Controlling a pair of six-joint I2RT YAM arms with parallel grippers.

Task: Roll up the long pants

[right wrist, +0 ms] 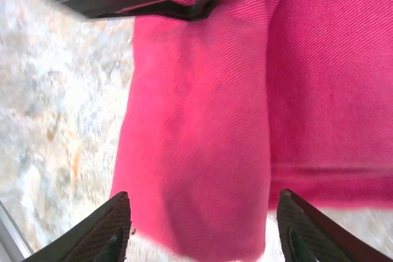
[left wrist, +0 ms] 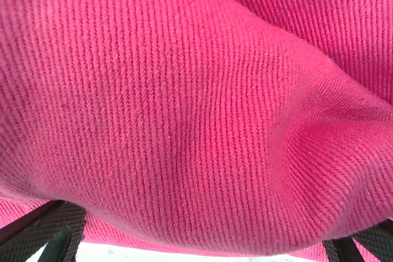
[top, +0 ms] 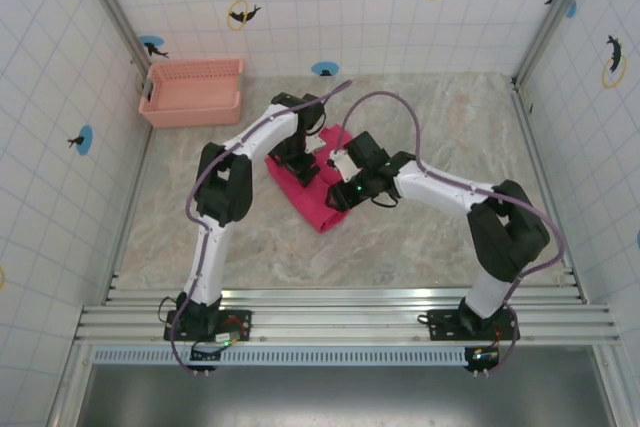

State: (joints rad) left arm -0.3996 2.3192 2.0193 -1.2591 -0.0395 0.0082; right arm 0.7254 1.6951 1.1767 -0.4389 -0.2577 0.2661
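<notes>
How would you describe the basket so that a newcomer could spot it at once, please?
Take the marble-patterned table and look to its far left corner, by the tiled wall. There stands the basket, a pale pink rectangular lattice tub. Unlike the magenta long pants bunched mid-table, it is rigid and paler.

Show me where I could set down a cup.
Bare table is widest right of the long pants, toward the far right corner. Another patch lies along the left wall, nearer than the basket. Crowded: the middle, where left hand and right hand meet over the pants.
</notes>
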